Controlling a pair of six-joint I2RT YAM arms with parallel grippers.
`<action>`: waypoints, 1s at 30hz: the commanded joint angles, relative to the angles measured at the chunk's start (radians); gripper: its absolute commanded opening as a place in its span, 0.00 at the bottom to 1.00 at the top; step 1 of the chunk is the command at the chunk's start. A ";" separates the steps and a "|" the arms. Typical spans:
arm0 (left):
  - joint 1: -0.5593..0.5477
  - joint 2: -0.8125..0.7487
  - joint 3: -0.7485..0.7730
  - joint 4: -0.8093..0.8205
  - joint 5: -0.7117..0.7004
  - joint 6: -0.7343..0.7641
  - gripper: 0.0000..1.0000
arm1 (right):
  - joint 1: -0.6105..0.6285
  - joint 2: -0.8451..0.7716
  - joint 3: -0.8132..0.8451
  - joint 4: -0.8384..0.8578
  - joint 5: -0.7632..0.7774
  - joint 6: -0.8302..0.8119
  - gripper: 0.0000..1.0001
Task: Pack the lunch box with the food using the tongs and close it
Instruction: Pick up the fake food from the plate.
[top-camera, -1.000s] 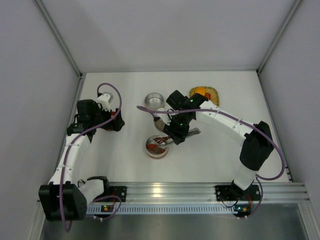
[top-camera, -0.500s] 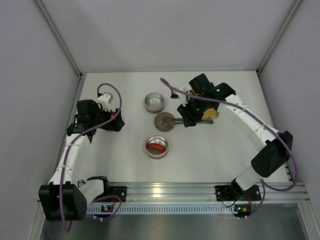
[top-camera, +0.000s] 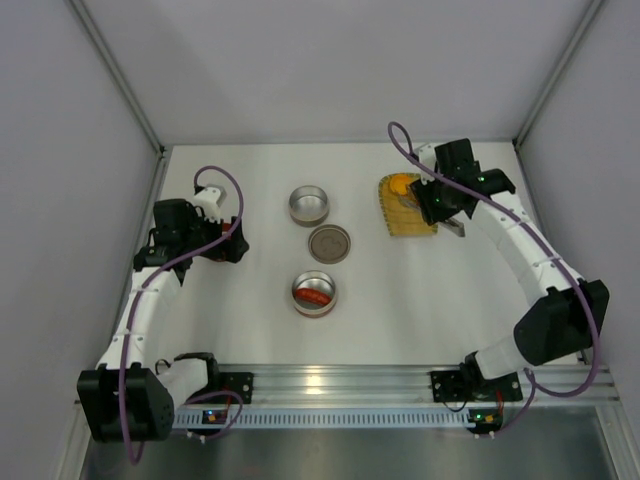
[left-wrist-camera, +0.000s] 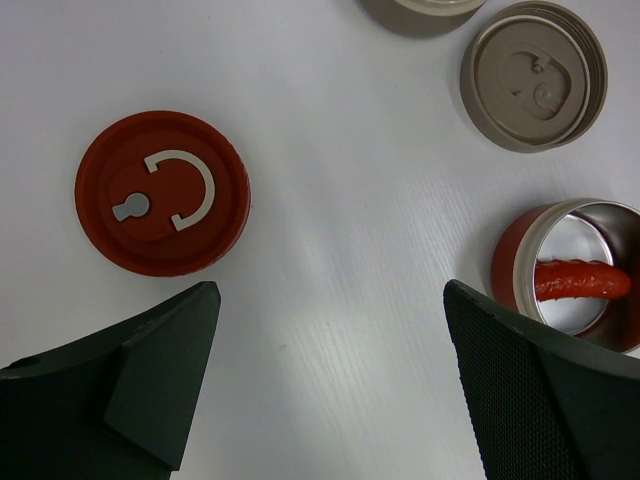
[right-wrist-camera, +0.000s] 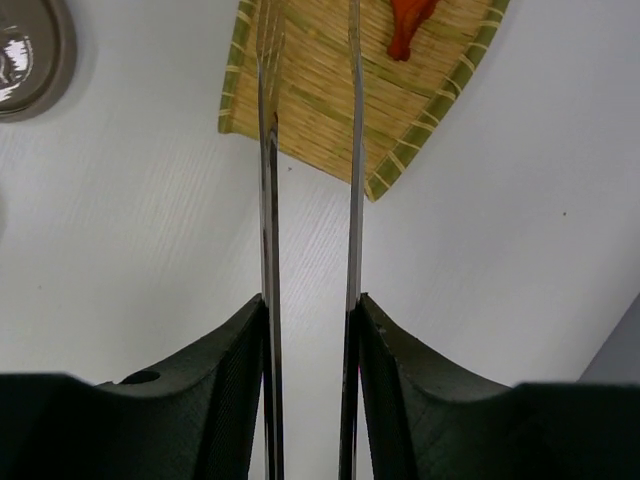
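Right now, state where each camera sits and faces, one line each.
Top external: fixed above and behind the bases, looking down on the table; both arms show whole.
Left wrist: on the left arm, facing down at the red lid, grey lid and red tin; the open left gripper frames the bottom.
Right wrist: looks along the tongs to the woven tray; the right gripper clamps them.
Shared: top and left wrist both show grey lid and red tin.
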 joint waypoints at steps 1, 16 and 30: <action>0.004 -0.004 0.034 0.023 -0.003 -0.006 0.98 | -0.021 0.023 -0.002 0.124 0.117 0.007 0.39; 0.004 0.009 0.025 0.036 -0.003 -0.001 0.98 | -0.075 0.125 -0.019 0.210 0.157 -0.039 0.43; 0.004 0.017 0.005 0.052 -0.011 0.008 0.98 | -0.089 0.217 0.007 0.239 0.144 -0.047 0.48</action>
